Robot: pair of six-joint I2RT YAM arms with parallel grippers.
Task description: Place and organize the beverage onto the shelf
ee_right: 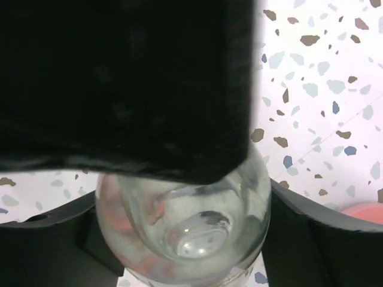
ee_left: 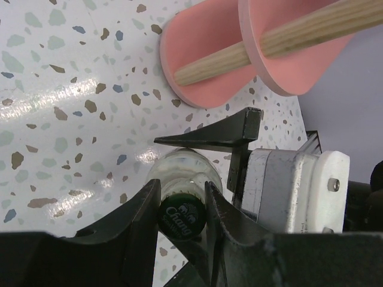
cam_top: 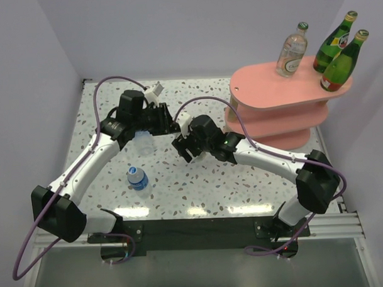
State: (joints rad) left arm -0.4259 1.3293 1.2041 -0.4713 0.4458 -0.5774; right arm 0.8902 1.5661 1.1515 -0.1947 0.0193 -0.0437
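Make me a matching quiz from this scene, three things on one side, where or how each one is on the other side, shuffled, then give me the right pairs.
Things:
1. dark green bottles
2. blue-labelled bottle
3. left gripper

Place or state:
A. on the table, beside the left arm
B. shut on a green-capped bottle
C. on the top board of the shelf

Pairs: 1-C, 2-A, 3-B
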